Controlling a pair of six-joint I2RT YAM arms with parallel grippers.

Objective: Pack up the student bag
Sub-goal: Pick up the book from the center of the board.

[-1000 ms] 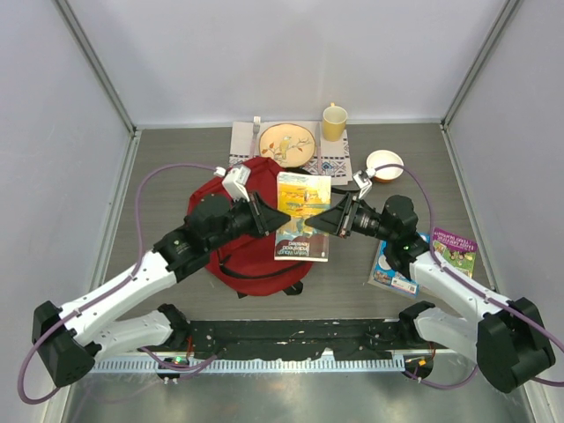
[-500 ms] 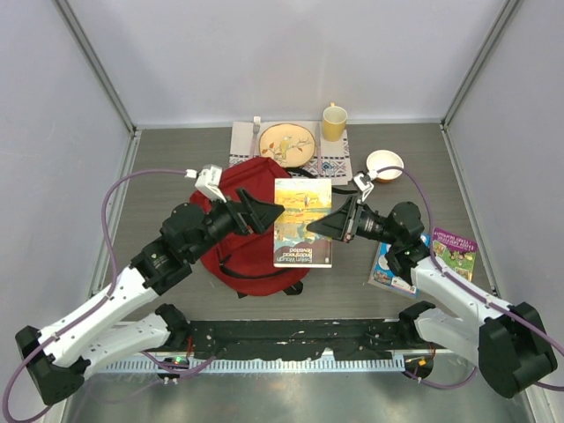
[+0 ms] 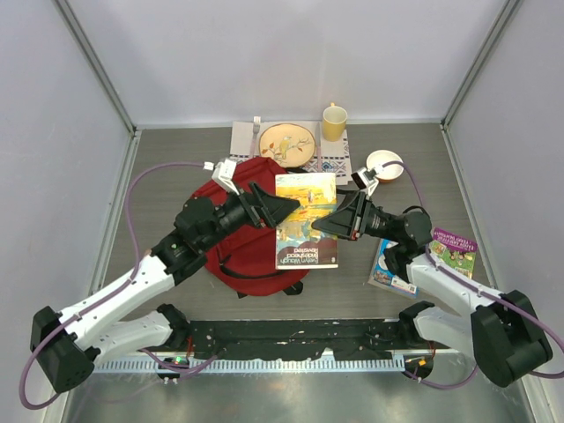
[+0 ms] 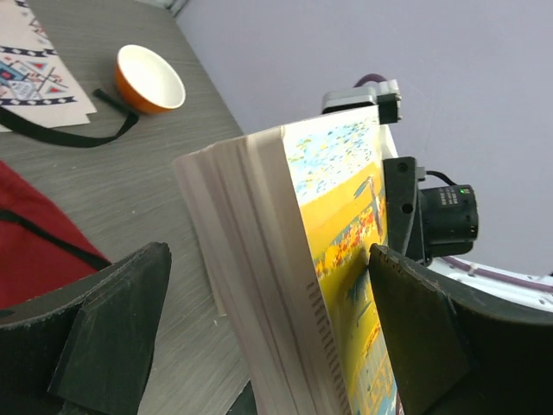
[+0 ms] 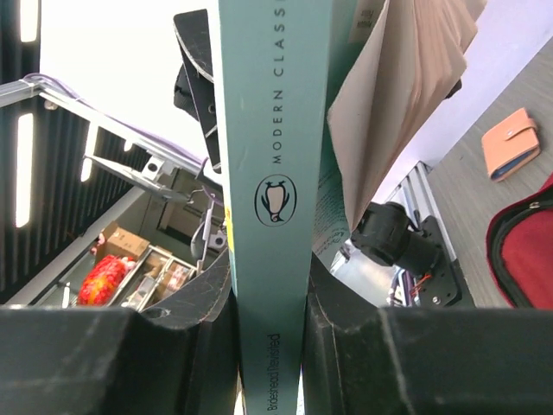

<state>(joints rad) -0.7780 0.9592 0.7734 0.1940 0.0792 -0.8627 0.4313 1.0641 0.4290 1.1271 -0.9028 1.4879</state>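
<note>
The red student bag point(image 3: 236, 249) lies flat on the table under my left arm. A thick paperback with a yellow cover point(image 3: 305, 220) is held above the bag's right edge. My right gripper point(image 3: 330, 223) is shut on the book's teal spine point(image 5: 270, 173), one finger on each side of it point(image 5: 270, 304). My left gripper point(image 3: 282, 208) is open at the book's opposite side. In the left wrist view the book's page edge point(image 4: 259, 285) stands between the wide-spread fingers point(image 4: 112, 346); the left finger is clear of the pages, and the right one is close against the cover.
Behind the bag lie a patterned placemat point(image 3: 335, 163) with a plate point(image 3: 287, 144), a fork point(image 3: 256, 126) and a yellow mug point(image 3: 334, 122). A small bowl point(image 3: 384, 164) sits at the right. Children's books point(image 3: 429, 256) lie under my right arm. An orange wallet point(image 5: 510, 143) rests beside the bag point(image 5: 527, 251).
My left gripper has opened and let go of the book, drawn back, then come in around its page edge again. The right gripper keeps its hold, and the book has shifted slightly right.
</note>
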